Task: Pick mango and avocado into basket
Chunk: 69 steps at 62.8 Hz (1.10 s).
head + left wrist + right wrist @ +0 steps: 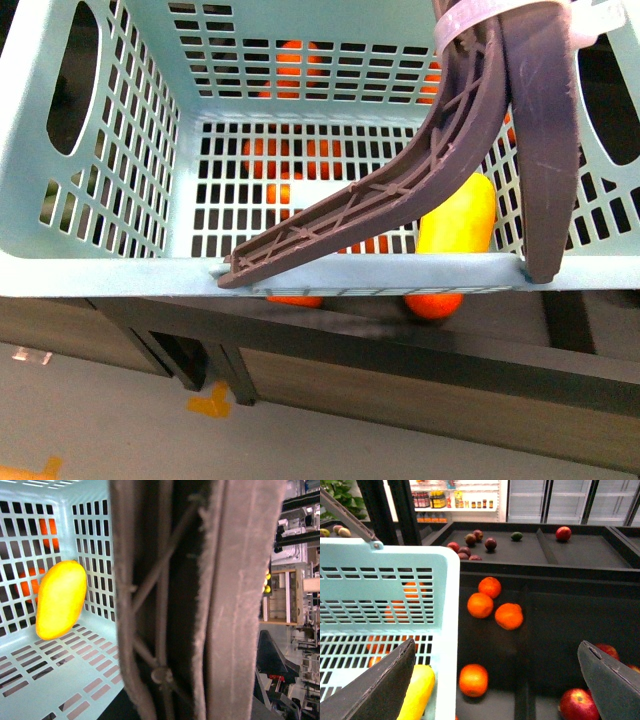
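The light teal basket (130, 265) fills the front view, lifted over the dark fruit display. Its two brown ribbed handles (470, 130) are swung up together, and my left gripper (535, 15) is shut on them at the top edge. In the left wrist view the handles (200, 600) block most of the picture. The yellow mango (457, 215) lies inside the basket against a wall; it also shows in the left wrist view (60, 600) and the right wrist view (417, 692). My right gripper (492, 680) is open and empty beside the basket's wall (447, 630). The dark green avocado (516, 536) lies on the far tray.
Oranges (509, 616) lie in the black bin under my right gripper, with red apples (580, 705) in the neighbouring compartment. Dark plums (470, 542) and a red apple (563, 532) share the far tray. Raised dividers (522, 645) separate the bins.
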### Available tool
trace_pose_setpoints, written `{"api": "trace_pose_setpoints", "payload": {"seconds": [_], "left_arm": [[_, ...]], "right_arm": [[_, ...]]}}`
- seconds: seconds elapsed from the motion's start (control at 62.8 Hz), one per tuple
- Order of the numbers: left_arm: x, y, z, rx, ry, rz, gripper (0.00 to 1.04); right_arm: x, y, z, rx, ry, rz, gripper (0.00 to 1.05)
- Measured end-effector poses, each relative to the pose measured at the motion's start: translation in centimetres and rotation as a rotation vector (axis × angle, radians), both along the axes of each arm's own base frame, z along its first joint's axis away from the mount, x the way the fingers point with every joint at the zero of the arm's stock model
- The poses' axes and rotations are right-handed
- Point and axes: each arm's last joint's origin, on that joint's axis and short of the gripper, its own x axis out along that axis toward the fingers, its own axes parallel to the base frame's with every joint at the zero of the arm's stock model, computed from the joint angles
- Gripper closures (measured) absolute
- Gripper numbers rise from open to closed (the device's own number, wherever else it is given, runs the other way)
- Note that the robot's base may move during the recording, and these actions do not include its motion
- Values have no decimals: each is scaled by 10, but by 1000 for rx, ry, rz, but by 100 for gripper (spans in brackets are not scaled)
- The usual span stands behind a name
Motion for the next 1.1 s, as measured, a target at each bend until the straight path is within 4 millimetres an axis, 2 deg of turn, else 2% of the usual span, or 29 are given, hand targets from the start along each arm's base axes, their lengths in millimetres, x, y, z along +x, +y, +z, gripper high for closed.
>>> {"api": "trace_pose_setpoints", "payload": {"seconds": [1.099], "left_arm": [[0,0,0,-2,1,-3,89]], "right_arm": [[0,0,0,0,1,-2,9]]}}
